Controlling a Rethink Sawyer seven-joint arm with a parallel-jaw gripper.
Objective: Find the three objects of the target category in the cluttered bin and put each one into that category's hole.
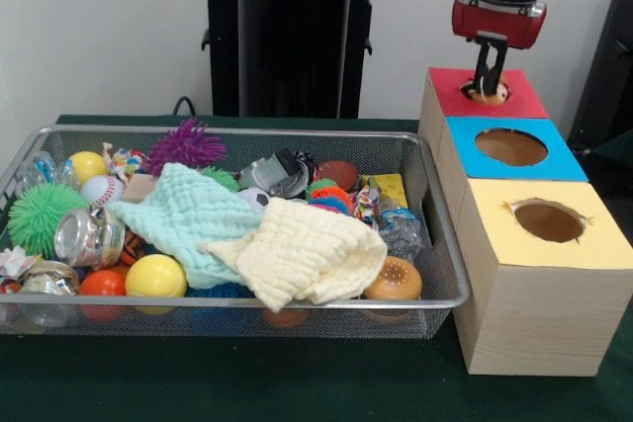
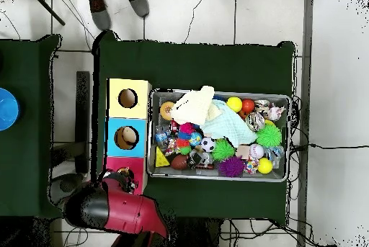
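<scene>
The wire-mesh bin point(image 1: 247, 302) stands on the green table, full of balls, spiky toys, jars and two cloths; it also shows in the overhead view point(image 2: 220, 178). The red-topped box point(image 1: 522, 102) is the farthest of three boxes to the bin's right. My gripper point(image 1: 487, 84) hangs straight over its hole point(image 1: 471, 89), fingers close together on a small orange object point(image 1: 494, 97) that sits at the hole's mouth. In the overhead view my arm point(image 2: 119, 208) covers part of the red box point(image 2: 117, 165).
The blue-topped box's hole point(image 1: 511, 146) and the yellow-topped box's hole point(image 1: 549, 220) lie nearer the camera. A mint cloth point(image 1: 183, 214) and a cream cloth point(image 1: 307, 254) cover the bin's middle. A person's shoes point(image 2: 115, 6) show at the overhead view's top.
</scene>
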